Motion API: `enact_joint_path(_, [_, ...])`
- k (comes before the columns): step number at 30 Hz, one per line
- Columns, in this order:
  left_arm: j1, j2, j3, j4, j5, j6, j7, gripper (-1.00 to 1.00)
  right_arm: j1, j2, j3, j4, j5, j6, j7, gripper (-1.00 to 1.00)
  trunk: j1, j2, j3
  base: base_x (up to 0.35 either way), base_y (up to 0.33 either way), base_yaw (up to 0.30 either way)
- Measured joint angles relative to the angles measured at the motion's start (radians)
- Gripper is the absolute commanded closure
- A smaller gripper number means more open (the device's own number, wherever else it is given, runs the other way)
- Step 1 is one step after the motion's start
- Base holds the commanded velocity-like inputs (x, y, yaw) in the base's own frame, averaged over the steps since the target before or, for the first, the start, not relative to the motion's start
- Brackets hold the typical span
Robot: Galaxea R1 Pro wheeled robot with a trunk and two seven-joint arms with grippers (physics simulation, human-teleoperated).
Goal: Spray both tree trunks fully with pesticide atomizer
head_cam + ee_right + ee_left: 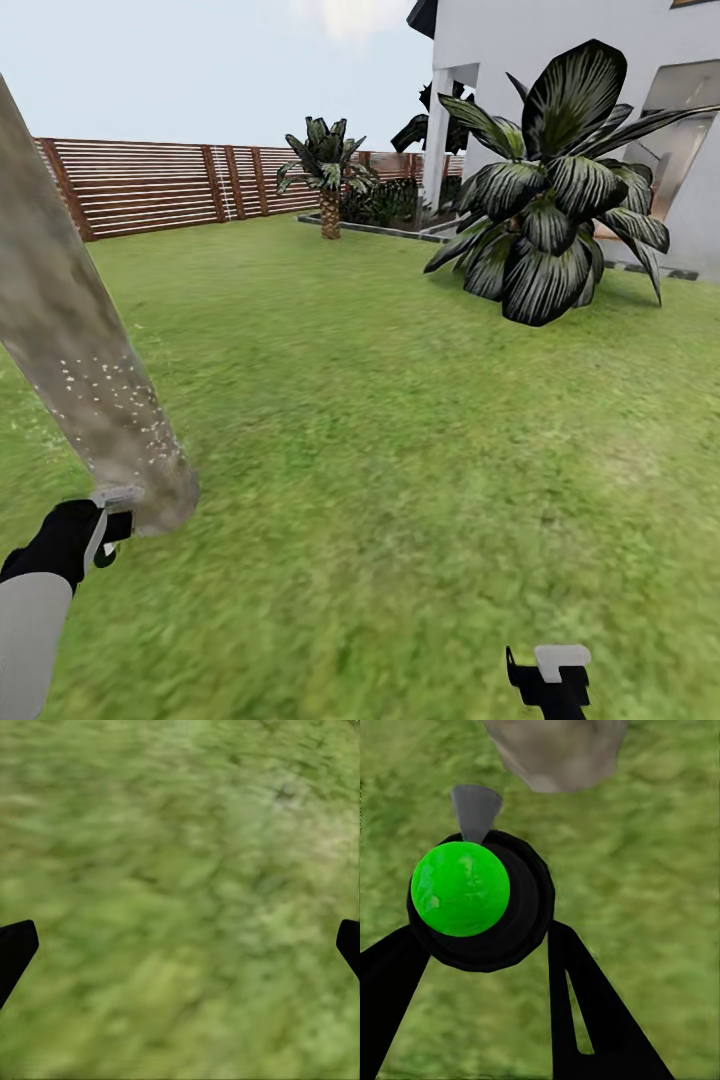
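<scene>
A thick pale grey-brown tree trunk (75, 340) leans across the left of the head view, with fine white pesticide specks (125, 385) on its lower part. Its base (556, 750) also appears in the left wrist view. My left gripper (103, 537) sits right beside the trunk's base, shut on the pesticide atomizer (461, 889). From this camera the atomizer is a bright green round body in a black ring, and its grey nozzle (475, 808) points toward the trunk. My right gripper (550, 672) hangs low over the grass, open and holding nothing, with one fingertip (15, 949) at each side of its view.
Green lawn (380, 430) spreads ahead. A large dark-leaved palm plant (555, 210) stands at the right in front of a white house (560, 50). A small palm (328, 185) and a brown slat fence (150, 185) lie at the back.
</scene>
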Motion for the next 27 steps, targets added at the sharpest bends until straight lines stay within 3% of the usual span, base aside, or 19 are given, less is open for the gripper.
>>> enact_joint_path(2, [0.016,0.004,0.046,-0.001,0.002,-0.027,-0.001,1.0,0.0,0.0,0.0,0.0,0.0,0.0,0.001,-1.0,0.0,0.0,0.0,0.02,0.007,0.0])
enact_joint_path(9, [0.059,0.019,0.066,-0.017,0.006,-0.042,-0.001,1.0,0.0,0.001,0.001,0.0,0.0,0.0,0.003,-1.0,0.0,0.0,0.0,0.001,0.0,0.0])
enact_joint_path(11, [0.06,0.019,0.101,-0.025,0.007,-0.042,-0.001,1.0,0.0,0.001,0.001,0.0,0.0,0.0,0.003,-1.0,0.0,0.0,0.0,0.0,0.0,0.0])
enact_joint_path(13, [0.06,0.017,0.113,-0.05,0.008,-0.041,-0.001,1.0,0.0,0.001,0.001,0.0,0.0,0.0,0.003,-1.0,0.0,0.0,0.0,0.0,0.0,0.0])
enact_joint_path(27, [0.058,0.004,0.114,-0.082,0.012,-0.042,0.0,1.0,0.0,0.001,0.001,0.0,0.0,0.0,0.003,-1.0,0.0,0.0,0.0,-0.017,0.135,0.0])
